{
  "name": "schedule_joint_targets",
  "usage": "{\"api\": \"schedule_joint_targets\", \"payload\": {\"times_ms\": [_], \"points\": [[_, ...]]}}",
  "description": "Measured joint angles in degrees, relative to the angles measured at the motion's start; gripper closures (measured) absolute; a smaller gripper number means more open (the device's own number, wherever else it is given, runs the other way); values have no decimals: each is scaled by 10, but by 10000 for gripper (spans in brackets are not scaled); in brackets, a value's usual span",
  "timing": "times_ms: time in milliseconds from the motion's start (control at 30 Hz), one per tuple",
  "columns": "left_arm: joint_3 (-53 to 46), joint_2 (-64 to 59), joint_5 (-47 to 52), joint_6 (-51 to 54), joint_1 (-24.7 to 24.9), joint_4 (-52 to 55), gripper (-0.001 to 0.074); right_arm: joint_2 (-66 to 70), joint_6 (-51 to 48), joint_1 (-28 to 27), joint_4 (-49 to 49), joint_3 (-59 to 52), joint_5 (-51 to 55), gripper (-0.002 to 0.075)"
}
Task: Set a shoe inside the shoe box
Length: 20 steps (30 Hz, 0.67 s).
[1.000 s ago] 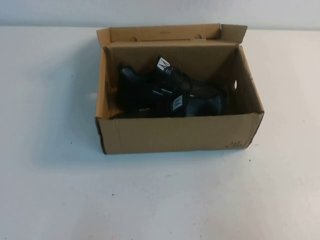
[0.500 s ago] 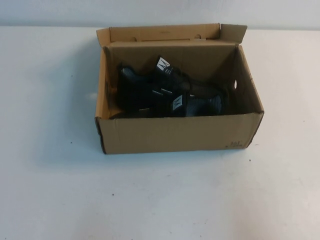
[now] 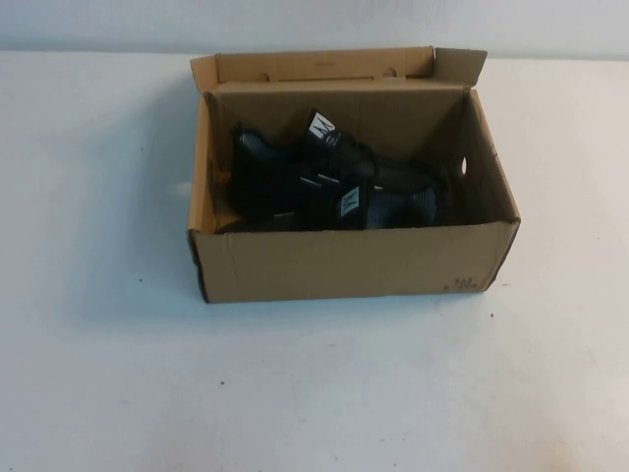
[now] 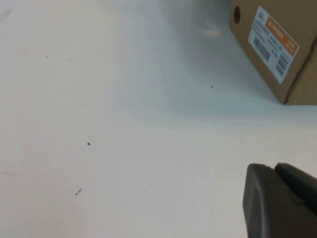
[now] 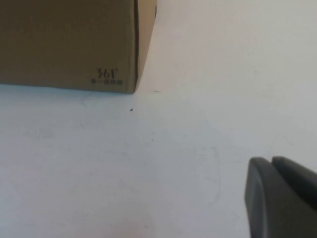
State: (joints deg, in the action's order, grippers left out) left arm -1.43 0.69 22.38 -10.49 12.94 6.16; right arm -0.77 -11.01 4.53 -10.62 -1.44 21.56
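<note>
The open box [image 3: 344,261] on the white table [image 3: 314,393] holds the shoe [image 3: 378,206] beside its mate [image 3: 285,172], while my left gripper [image 4: 280,201] and right gripper [image 5: 280,198], both clenched, hover over bare tabletop apart from it.

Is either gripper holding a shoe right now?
No. Both shoes lie in the box. The left gripper and right gripper sit over bare table, holding nothing.

Brown cardboard shoe box [image 3: 344,261] with a white-and-orange label [image 4: 273,42]; black shoe [image 3: 295,177] with white marks; white counter [image 3: 314,393].
</note>
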Motion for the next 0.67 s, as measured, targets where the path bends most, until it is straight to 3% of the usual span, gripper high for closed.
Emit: {"api": "schedule_joint_targets", "payload": {"times_ms": [667], "points": [[0,0,1,0,0,1,736,0,15,0,-8,0,8,742]]}}
